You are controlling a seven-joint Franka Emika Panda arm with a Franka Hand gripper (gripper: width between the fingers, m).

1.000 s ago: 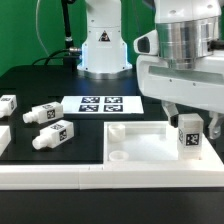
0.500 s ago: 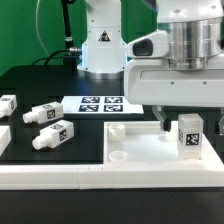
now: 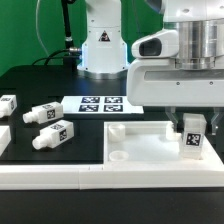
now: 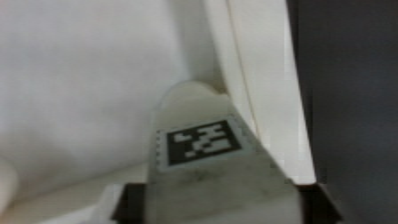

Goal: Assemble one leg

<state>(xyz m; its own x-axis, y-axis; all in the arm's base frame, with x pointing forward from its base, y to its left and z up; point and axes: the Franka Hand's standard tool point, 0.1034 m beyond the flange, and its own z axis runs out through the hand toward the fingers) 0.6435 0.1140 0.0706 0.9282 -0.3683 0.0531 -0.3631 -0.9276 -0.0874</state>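
My gripper (image 3: 190,125) is closing on a white leg (image 3: 192,136) with a black-and-white tag, which is upright over the right corner of the large flat white panel (image 3: 140,140). In the wrist view the leg (image 4: 210,150) fills the space between my two dark fingers (image 4: 128,203), its tag facing the camera, with the panel's edge (image 4: 267,70) beyond it. Whether the leg's lower end touches the panel is hidden. Three more legs (image 3: 42,113) (image 3: 53,134) lie on the black table at the exterior view's left.
The marker board (image 3: 100,103) lies behind the panel. Another white part (image 3: 6,104) sits at the far left edge. A low white wall (image 3: 60,175) runs along the front. The robot base (image 3: 100,45) stands at the back.
My gripper has closed further around the leg over the panel's corner. The other legs have not moved.
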